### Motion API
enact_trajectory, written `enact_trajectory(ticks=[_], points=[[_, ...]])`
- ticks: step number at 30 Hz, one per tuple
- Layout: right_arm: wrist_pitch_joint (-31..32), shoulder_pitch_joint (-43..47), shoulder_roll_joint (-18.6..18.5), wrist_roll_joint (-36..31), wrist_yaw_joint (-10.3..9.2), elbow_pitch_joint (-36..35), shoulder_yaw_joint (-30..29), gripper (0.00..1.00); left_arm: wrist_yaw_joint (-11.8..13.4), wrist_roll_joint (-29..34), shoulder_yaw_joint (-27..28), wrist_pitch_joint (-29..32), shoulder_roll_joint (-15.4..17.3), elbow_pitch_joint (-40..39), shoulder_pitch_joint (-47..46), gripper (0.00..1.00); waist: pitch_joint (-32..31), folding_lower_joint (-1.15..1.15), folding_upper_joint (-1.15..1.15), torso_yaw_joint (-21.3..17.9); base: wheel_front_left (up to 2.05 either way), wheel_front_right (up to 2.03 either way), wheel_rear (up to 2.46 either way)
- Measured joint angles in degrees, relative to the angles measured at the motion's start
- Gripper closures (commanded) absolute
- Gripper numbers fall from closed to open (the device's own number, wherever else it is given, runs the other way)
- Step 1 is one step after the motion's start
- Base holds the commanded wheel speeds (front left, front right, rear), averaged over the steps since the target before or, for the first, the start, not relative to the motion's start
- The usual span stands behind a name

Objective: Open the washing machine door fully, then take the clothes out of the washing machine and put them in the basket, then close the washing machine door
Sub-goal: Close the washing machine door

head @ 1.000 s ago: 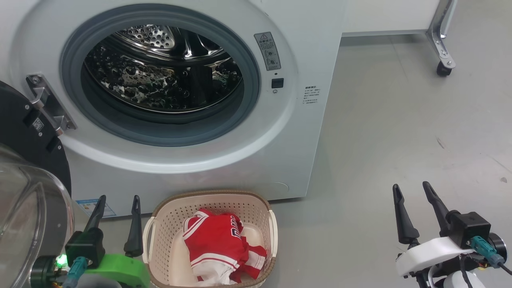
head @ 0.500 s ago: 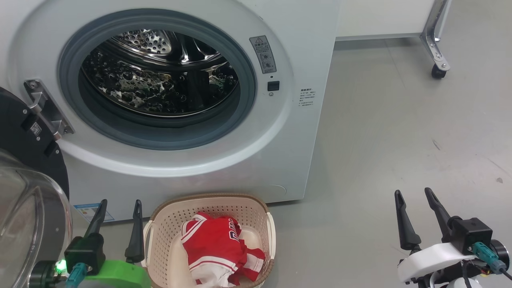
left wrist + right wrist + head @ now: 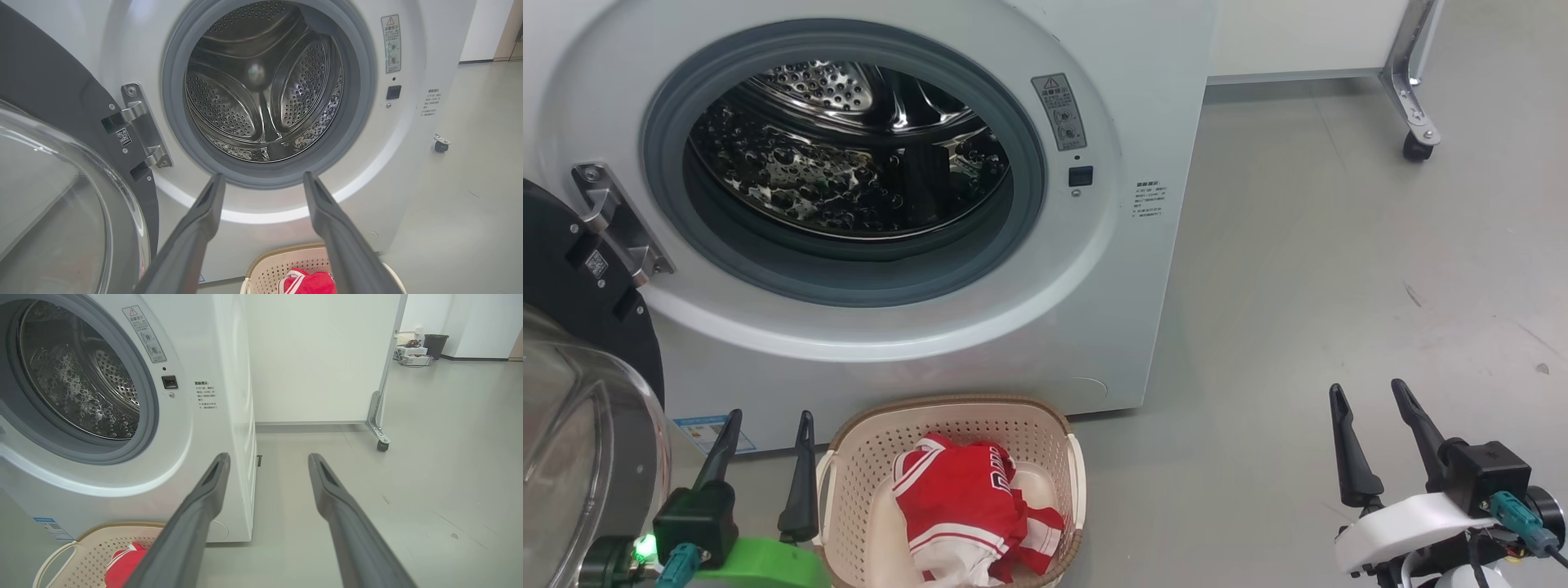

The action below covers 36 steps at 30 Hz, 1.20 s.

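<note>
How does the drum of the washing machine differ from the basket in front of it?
The washing machine drum is shiny steel; the basket is matt cream plastic with a brown rim. The drum looks empty, while the basket holds the red and white clothes. The drum opens forward; the basket opens upward. Both have perforated walls.

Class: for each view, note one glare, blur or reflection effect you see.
Head view: sharp glints speckle the steel drum; left wrist view: the door's glass bowl looks hazy; right wrist view: a bright sheen band curves along the washing machine front.
</note>
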Motion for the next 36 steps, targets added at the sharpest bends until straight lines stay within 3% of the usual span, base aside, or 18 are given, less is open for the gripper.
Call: enact_trajectory(ticks=[16, 36], points=[[0.66, 0.73, -0.09, 0.0, -0.05, -1.02, 0.02, 0.0, 0.43, 0.68, -0.15, 2.08, -0.01, -2.94, 1.3, 0.0, -0.28, 0.0, 0.0, 0.38, -0.19, 0.28, -0.09], [1.24, 1.08, -0.27, 0.02, -0.05, -1.59, 0.13, 0.0, 0.44, 1.08, -0.91, 3.36, -0.09, -5.57, 2.46, 0.0, -0.5, 0.0, 0.0, 0.66, -0.87, 0.87, 0.0]])
